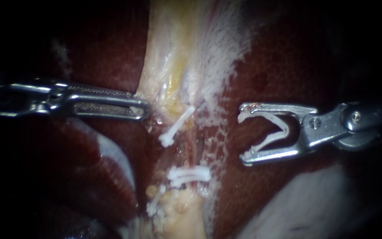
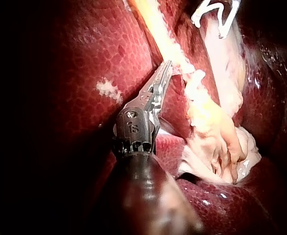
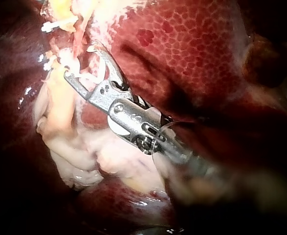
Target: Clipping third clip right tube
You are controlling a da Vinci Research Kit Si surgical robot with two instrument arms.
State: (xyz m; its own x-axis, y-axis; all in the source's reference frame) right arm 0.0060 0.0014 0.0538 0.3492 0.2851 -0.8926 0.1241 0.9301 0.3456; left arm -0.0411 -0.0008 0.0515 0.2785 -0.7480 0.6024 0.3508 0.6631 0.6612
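Note:
A pale tube runs down the middle of the endoscope view, between dark red lobes of liver. It carries a slanted white clip and, lower down, a crosswise white clip. A third white clip sits lower left. My right instrument stands to the right of the tube and apart from it. Its jaws are spread wide around an open white clip seated between them. My left instrument has its jaws together on the pale tissue at the tube's left edge.
Yellowish fat covers the upper part of the tube. In the left wrist view, pale folded tissue lies beside my left instrument. In the right wrist view, my right instrument hangs over pale tissue, with a placed clip ahead.

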